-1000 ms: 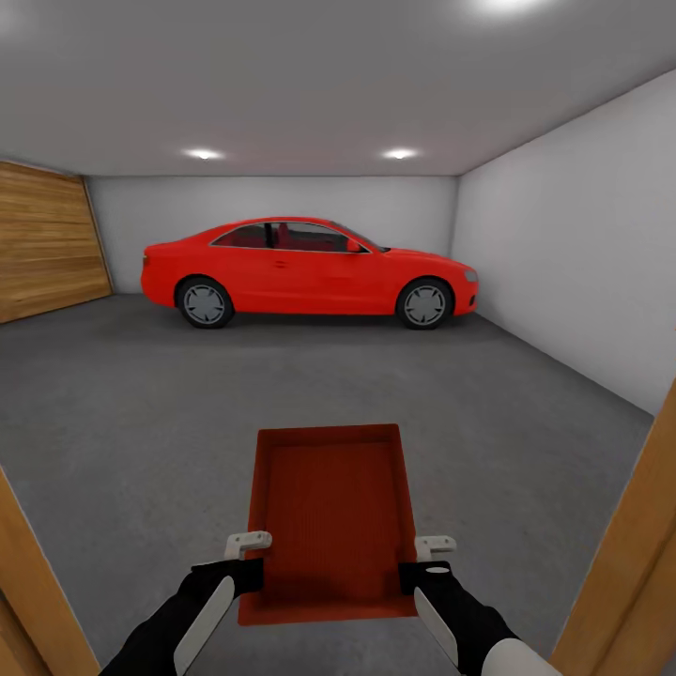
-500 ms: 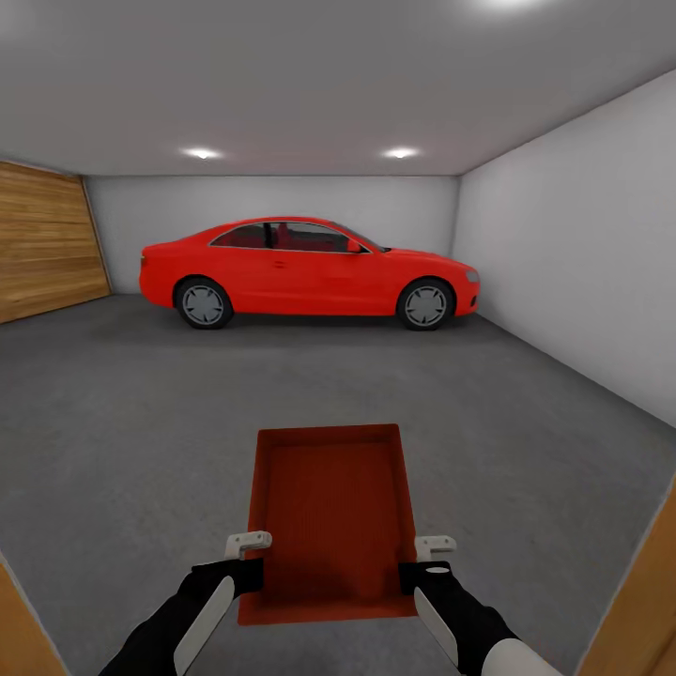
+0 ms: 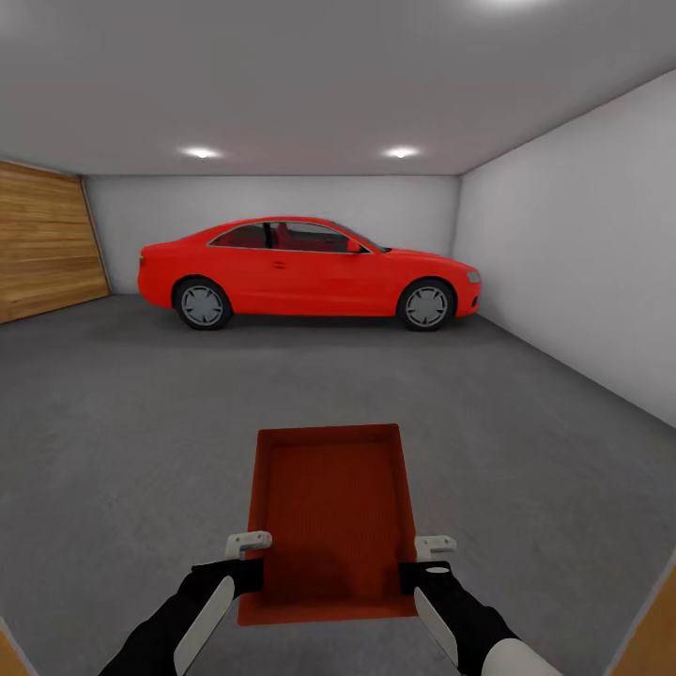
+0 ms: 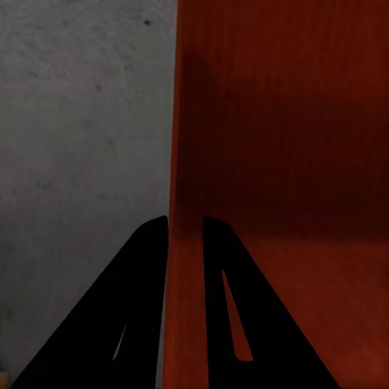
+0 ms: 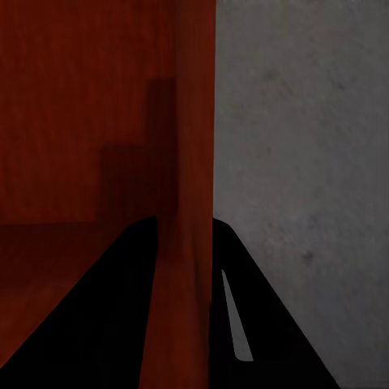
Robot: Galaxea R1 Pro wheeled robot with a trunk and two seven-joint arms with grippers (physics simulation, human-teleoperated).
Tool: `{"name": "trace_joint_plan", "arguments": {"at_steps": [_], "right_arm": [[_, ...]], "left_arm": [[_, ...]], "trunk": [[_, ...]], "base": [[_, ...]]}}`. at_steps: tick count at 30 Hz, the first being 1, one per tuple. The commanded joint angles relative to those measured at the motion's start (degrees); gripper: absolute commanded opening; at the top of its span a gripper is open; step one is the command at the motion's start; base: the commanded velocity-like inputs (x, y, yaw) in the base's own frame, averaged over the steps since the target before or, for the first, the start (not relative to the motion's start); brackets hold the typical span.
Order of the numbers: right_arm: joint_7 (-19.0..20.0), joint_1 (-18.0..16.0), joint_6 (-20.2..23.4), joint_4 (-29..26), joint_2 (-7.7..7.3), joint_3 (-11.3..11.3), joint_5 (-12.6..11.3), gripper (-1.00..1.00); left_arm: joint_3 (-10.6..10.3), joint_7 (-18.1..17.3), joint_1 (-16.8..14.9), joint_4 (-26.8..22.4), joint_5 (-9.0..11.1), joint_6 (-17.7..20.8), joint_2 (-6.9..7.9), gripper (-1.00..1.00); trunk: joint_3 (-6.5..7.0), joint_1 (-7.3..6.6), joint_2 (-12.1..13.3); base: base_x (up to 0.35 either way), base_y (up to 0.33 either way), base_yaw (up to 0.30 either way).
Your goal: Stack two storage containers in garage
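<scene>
I hold one orange-red open-top storage container in front of me, above the dark grey concrete floor of the garage. My left gripper is shut on its left wall and my right gripper is shut on its right wall. In the left wrist view the two black fingers straddle the container wall, one inside and one outside. The right wrist view shows the same pinch on the opposite wall, with a finger inside the bin. The container is empty.
A red car is parked side-on across the far end. A wooden-slat door fills the left wall, and a plain white wall runs along the right. A sliver of wooden door frame shows at the lower right corner.
The whole view has advanced into the garage: the wooden door frame at both lower corners has slid almost out of sight. The container and both grippers keep the same pose.
</scene>
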Motion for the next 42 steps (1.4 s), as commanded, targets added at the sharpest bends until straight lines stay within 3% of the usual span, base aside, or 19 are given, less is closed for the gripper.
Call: {"name": "trace_joint_plan", "arguments": {"at_steps": [1, 42], "right_arm": [[-0.29, 0.0, 0.35, -0.02, -0.08, -0.09, -0.46, -1.0], [-0.31, 0.0, 0.38, -0.04, -0.08, -0.09, -0.46, -1.0]], "left_arm": [[0.25, 0.54, -0.08, -0.77, 0.17, -4.61, 0.08, -1.0], [0.25, 0.54, -0.08, -0.77, 0.17, -4.61, 0.08, -1.0]], "trunk": [[-0.07, 0.02, -0.03], [-0.07, 0.02, -0.03]], "base": [[0.164, 0.0, 0.0], [0.093, 0.003, 0.0]]}}
